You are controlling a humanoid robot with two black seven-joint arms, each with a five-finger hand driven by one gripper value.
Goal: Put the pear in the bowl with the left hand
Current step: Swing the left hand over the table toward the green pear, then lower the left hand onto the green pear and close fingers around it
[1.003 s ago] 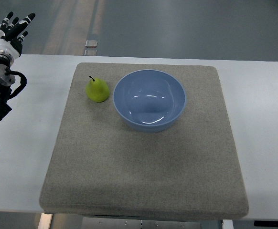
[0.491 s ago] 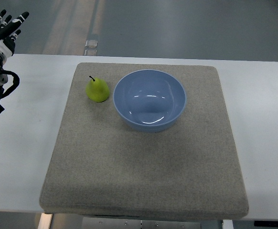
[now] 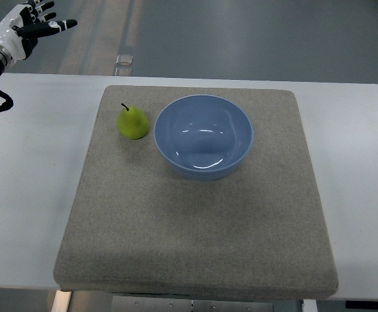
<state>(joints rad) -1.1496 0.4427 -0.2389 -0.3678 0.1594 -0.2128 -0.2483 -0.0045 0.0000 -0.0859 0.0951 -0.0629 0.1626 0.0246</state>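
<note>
A green pear (image 3: 132,123) with a dark stem stands on the grey mat (image 3: 195,227), just left of the blue bowl (image 3: 203,136), nearly touching its rim. The bowl holds nothing. My left hand (image 3: 36,22) is in the far upper left corner, beyond the table's back edge, well away from the pear. Its fingers are spread and hold nothing. No right arm shows.
The grey mat lies on a white table (image 3: 33,195). A small clear object (image 3: 124,60) sits on the floor behind the table's back edge.
My left arm has drawn up toward the upper left corner, and the hand has turned so its fingers point right. Pear and bowl have not moved.
</note>
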